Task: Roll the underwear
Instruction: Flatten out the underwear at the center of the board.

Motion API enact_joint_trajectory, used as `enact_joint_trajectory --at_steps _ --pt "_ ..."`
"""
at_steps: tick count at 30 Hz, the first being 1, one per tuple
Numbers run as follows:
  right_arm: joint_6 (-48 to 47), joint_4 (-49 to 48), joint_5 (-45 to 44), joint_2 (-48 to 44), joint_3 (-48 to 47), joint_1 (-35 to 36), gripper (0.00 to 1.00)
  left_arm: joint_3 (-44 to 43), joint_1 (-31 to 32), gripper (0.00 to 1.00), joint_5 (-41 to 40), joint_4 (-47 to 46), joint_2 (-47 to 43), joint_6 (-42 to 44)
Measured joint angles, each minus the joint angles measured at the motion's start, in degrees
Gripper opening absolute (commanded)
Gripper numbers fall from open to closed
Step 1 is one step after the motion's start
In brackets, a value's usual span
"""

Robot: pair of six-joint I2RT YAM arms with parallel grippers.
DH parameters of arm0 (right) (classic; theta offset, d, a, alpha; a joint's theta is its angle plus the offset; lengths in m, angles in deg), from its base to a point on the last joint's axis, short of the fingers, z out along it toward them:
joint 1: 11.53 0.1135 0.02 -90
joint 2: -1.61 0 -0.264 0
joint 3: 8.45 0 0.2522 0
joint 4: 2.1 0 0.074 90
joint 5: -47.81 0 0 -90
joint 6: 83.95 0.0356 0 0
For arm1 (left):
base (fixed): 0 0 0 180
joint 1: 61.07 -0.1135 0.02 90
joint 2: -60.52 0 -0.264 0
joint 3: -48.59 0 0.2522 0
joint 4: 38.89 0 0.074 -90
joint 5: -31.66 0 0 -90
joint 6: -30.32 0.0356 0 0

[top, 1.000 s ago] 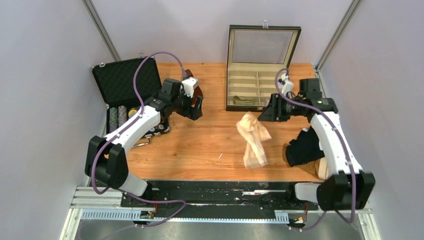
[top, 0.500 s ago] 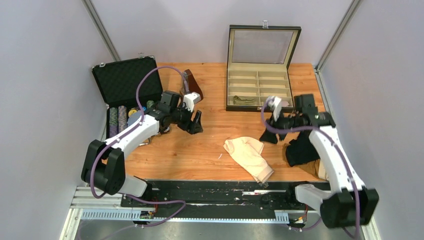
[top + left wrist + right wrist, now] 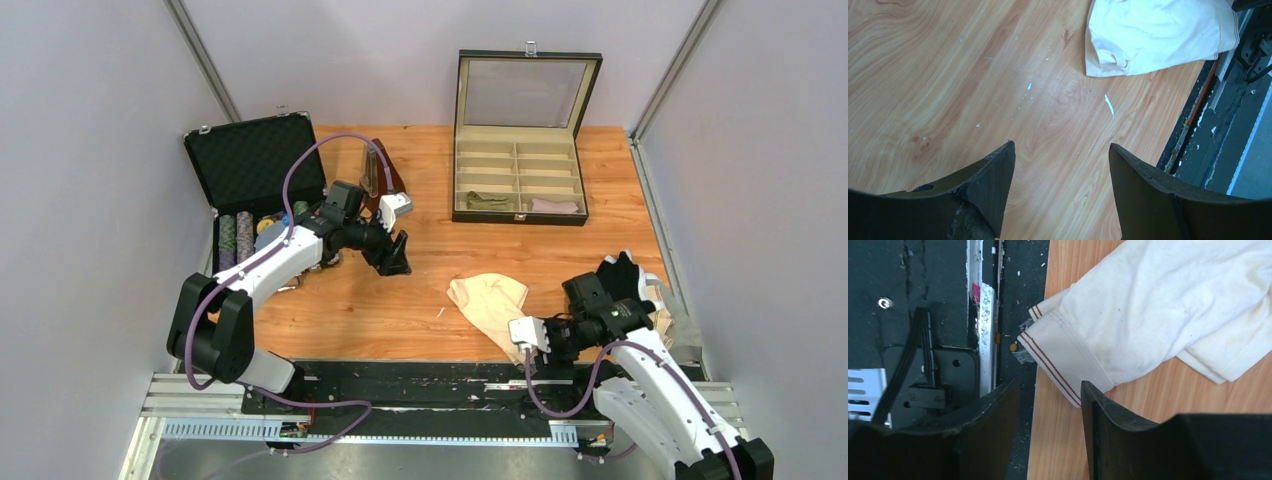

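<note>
A cream-beige underwear lies flat on the wooden table near its front edge. Its red-striped waistband points at the edge. My right gripper is open and empty, low at the waistband corner, and straddles the table edge. My left gripper is open and empty over bare wood to the left of the cloth. The cloth shows at the top right of the left wrist view. Black underwear lies at the right. An olive piece sits in a box compartment.
An open compartment box stands at the back, with a pale rolled piece in it. An open black case with chip stacks is at the left. A plastic bag lies at the right. A black rail runs along the front edge.
The right gripper let go of the cream underwear, which dropped from hanging to lying on the table. The gripper then moved down to the front edge. The left gripper moved slightly towards the middle.
</note>
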Motion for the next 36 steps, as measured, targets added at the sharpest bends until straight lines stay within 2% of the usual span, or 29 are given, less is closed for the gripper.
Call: enact_joint_trajectory --at_steps 7,16,21,22,29,33,36 --pt "-0.2 -7.3 -3.9 0.5 2.2 4.2 0.40 0.0 0.0 0.77 0.1 0.1 0.0 0.0" --pt "4.8 -14.8 -4.8 3.2 1.6 8.1 0.34 0.0 0.0 0.77 0.1 -0.1 0.0 -0.4" --pt "10.1 -18.9 -4.6 5.0 -0.2 11.5 0.12 0.1 0.0 0.77 0.1 -1.1 0.0 -1.1" --pt "11.6 -20.3 -4.7 6.0 -0.6 12.4 0.10 0.2 0.0 0.77 0.1 -1.4 0.0 -1.2" --pt "19.2 -29.7 -5.6 14.0 -2.6 16.2 0.16 0.5 0.0 0.77 0.1 -1.6 0.0 -1.3" --pt "19.1 -30.1 -5.8 15.6 -2.8 16.9 0.23 1.2 0.0 0.77 0.1 -1.8 -0.3 -1.3" --pt "18.3 -28.8 -5.8 16.8 -2.8 17.0 0.21 2.0 0.0 0.78 0.1 -2.1 -0.9 -1.3"
